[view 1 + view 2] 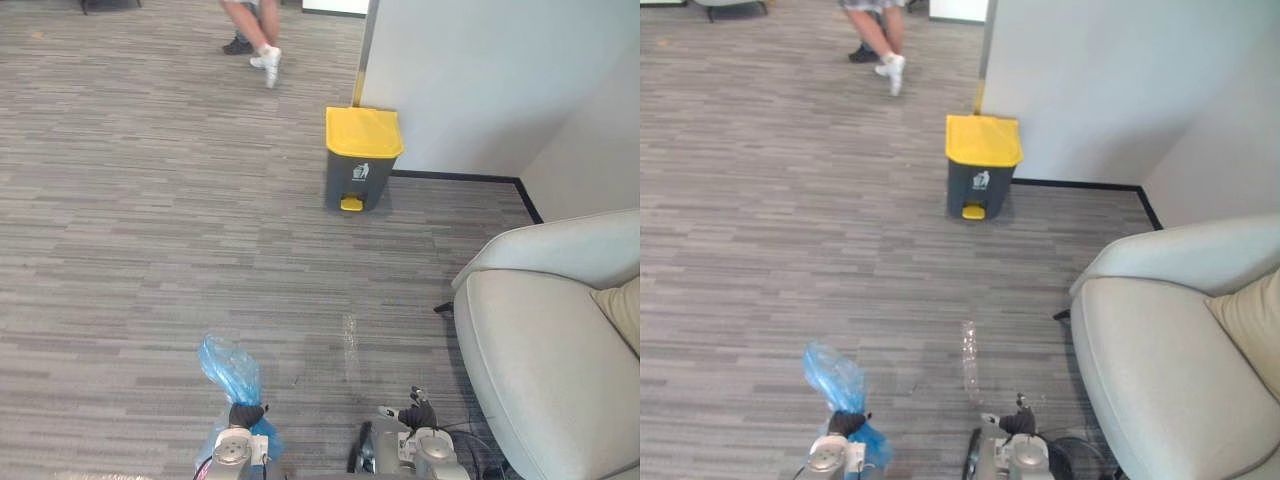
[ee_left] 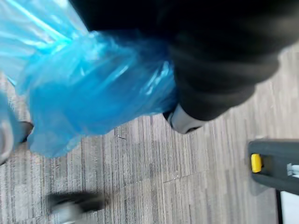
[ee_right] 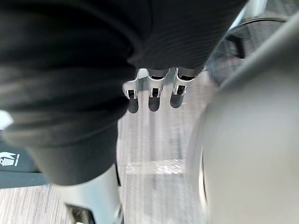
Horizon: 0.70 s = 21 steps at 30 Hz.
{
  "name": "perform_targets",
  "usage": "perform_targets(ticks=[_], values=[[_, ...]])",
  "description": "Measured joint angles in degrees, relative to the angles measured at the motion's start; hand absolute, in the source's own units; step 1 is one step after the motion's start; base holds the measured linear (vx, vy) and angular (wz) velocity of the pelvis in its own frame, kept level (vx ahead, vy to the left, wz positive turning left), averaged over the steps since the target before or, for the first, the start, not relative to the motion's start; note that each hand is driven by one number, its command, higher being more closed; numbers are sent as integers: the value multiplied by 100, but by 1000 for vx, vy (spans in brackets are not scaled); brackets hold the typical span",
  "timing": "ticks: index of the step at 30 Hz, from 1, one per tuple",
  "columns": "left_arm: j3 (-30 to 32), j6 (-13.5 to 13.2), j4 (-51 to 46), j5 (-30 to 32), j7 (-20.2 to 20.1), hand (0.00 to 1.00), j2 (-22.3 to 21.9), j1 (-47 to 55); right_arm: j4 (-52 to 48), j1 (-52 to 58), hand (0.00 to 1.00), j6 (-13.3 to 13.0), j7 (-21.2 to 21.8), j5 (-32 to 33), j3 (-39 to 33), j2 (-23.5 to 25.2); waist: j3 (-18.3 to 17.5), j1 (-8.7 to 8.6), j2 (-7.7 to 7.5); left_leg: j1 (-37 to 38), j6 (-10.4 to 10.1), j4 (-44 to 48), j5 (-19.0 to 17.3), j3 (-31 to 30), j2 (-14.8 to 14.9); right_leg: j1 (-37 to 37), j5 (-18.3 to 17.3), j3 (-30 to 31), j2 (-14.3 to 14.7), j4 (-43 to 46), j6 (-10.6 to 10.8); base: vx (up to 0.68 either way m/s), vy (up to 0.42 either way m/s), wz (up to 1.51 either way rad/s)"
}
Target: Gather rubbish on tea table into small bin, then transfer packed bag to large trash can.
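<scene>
Gripping blue bag (image 1: 228, 368) at the neck with left hand (image 1: 246, 414) — thin translucent plastic, crumpled, flaring up above the grip and bulging out below it, sitting low at the near edge of the carpet. Filling the upper left of the left wrist view with bunched blue folds pressed against the dark hand cover. Seeing large trash can (image 1: 363, 160) standing upright well apart from the bag, far across the floor, backing onto the corner of the white wall — dark grey body, yellow lid shut, yellow foot pedal sticking out at the base.
</scene>
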Motion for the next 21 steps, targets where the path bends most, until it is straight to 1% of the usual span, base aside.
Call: perform_targets(ticks=[1,2,3,4,5,6,7,8,9,11,12,13,14,15,16,17,18,19,20,21], values=[[-2,7,32,5,-10,100,11,-9,52,-114,0,7,1,-3,-13,-99,2,106,112,2,-20,1,145,-150,86,45,-96,10,106,-31,-67,494,-116,-8],[3,8,31,49,-1,100,-18,-48,76,-174,0,5,1,-4,-165,-126,19,111,139,14,-128,120,320,-330,83,72,-348,-13,98,133,-63,470,-160,1],[11,9,22,54,1,100,-63,-78,78,-150,0,19,-4,0,-263,-123,49,47,193,-6,-152,443,427,-520,155,248,-546,-120,90,185,-62,468,-185,43],[88,11,15,56,-6,100,-88,-114,78,-65,0,43,1,1,-262,-115,83,-5,233,-238,-151,1276,579,-729,283,562,-702,-249,113,119,-59,444,-186,48],[188,10,-7,56,-7,100,-161,-141,79,6,0,65,7,2,-217,-91,90,11,244,-551,-160,2154,874,-829,417,824,-751,-284,160,12,-76,415,-130,21],[265,9,-95,55,-1,100,-232,-85,65,29,0,71,12,5,-147,-45,101,105,254,-1056,-154,3431,1123,-938,646,1200,-801,-241,244,-226,-135,458,-94,-18],[288,4,-186,55,-16,100,-288,-52,67,29,0,71,11,9,-105,-11,116,123,262,-1499,-114,4289,966,-928,816,1493,-852,-168,325,-412,-169,358,-12,-33],[288,6,-253,54,-16,100,-322,-23,63,-6,0,69,10,13,-106,36,140,137,234,-1780,-77,4613,843,-902,873,1703,-903,-113,336,-527,-137,332,21,-32],[287,9,-335,53,-22,100,-352,20,58,-41,0,73,10,19,-108,88,154,158,202,-2118,-5,4706,720,-862,898,1913,-954,-35,330,-654,-101,319,50,-36],[288,10,-493,50,-24,100,-382,125,-22,-39,0,78,3,24,-111,134,169,240,176,-2557,81,4305,542,-687,958,2187,-1023,164,315,-818,2,300,93,-45],[352,4,-584,49,-24,100,-415,114,-51,-46,0,80,-4,27,-149,145,163,295,184,-2718,113,3793,501,-595,958,2301,-1036,247,295,-867,46,303,179,-46],[450,5,-596,49,-18,100,-445,105,-44,-23,0,103,-21,50,-204,151,191,356,157,-2816,108,3096,503,-552,857,2422,-1103,341,213,-904,158,309,205,-38],[457,1,-624,48,-17,100,-443,105,-44,-8,0,127,-33,51,-228,158,199,382,149,-2846,121,2597,538,-541,743,2512,-1160,395,126,-928,258,316,250,-27],[452,0,-622,46,-17,100,-462,109,-45,23,0,131,-48,53,-233,133,179,386,153,-2826,77,1879,734,-602,571,2551,-1269,447,42,-930,440,286,279,-32],[439,-10,-613,42,-15,100,-533,141,-39,79,0,131,-49,52,-232,58,75,401,270,-2775,-45,1164,1292,-763,490,2554,-1418,602,77,-874,633,357,369,-39],[433,-30,-590,37,-13,100,-516,149,30,67,0,153,-55,53,-239,72,43,452,191,-2759,28,1288,1276,-699,390,2562,-1510,756,-18,-803,729,305,310,-31],[437,-31,-572,36,-10,100,-451,151,24,114,0,156,-45,51,-234,151,-41,430,52,-2724,90,1257,1117,-609,219,2550,-1557,867,-196,-785,731,433,361,-33],[442,-28,-538,33,-7,100,-393,173,-17,199,0,155,-42,46,-235,261,-105,449,-83,-2585,174,1295,856,-381,56,2472,-1595,1074,-424,-475,799,364,274,-34],[431,-26,-536,36,-6,100,-389,174,-26,192,0,151,-31,42,-207,258,-103,453,-95,-2464,213,1287,751,-272,18,2356,-1570,1190,-507,-145,836,421,330,-56],[392,-25,-537,33,-3,100,-382,194,-42,187,0,150,-27,27,-216,258,-97,448,-92,-2254,271,1239,610,-118,-50,2086,-1463,1308,-634,573,1017,258,206,-48]])
